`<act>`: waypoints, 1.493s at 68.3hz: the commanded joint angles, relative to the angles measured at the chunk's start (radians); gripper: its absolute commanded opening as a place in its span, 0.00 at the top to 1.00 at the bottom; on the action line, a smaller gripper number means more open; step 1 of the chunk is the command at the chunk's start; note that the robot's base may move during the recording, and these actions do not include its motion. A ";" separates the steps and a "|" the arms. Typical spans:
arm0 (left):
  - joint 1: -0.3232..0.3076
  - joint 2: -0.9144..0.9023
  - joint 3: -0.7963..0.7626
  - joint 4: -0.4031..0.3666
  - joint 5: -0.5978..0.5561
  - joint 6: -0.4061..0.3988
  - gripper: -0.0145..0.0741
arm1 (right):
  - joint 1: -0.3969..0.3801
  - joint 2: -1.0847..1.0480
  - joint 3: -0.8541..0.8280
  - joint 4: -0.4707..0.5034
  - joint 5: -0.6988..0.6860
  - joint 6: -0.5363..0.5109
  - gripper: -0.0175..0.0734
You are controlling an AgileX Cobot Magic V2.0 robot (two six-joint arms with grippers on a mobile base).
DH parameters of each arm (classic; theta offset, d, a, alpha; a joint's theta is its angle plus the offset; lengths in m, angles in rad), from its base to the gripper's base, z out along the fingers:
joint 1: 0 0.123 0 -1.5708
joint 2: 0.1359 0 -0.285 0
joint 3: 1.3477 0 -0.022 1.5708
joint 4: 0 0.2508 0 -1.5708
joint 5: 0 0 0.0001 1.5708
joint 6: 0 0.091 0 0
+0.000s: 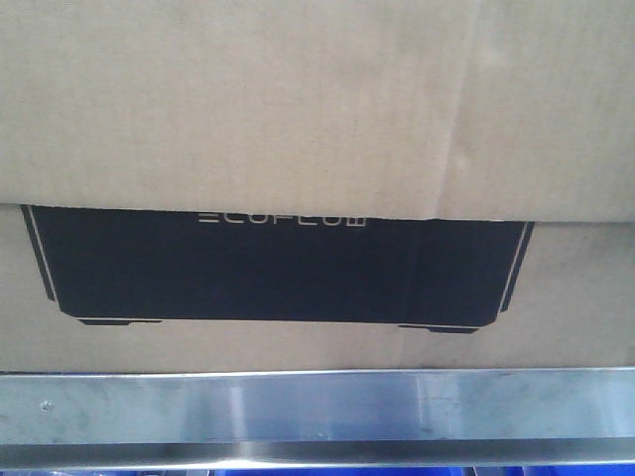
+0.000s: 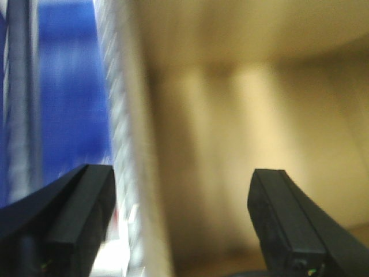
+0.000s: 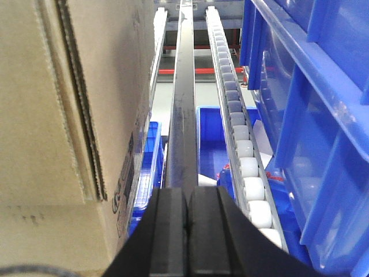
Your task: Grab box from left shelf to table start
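Box (image 1: pixel 317 119) on left shelf (image 1: pixel 317 407), just behind its steel rail at 6 o'clock. Left gripper (image 2: pixel 183 173) spread wide, empty, facing blurred cardboard. Right gripper (image 3: pixel 188 193) pressed closed on nothing; box at 9 o'clock, roller track (image 3: pixel 245 161) at 1 o'clock.

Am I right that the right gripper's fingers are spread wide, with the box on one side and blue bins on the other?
Not quite: the right wrist view shows the right gripper with fingers closed together; the box and blue bins do flank it.
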 commanded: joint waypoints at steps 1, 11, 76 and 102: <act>0.009 0.057 -0.095 0.028 0.056 -0.054 0.39 | -0.003 -0.008 0.001 0.002 -0.089 -0.002 0.74; 0.009 0.146 -0.169 0.028 0.126 -0.054 0.39 | -0.003 -0.008 0.001 0.002 -0.089 -0.002 0.74; 0.009 0.274 -0.224 0.071 0.179 -0.054 0.39 | -0.003 -0.008 -0.120 0.039 -0.120 -0.002 0.64; 0.009 0.274 -0.224 0.071 0.179 -0.054 0.39 | -0.003 0.039 -0.356 0.039 0.085 -0.002 0.13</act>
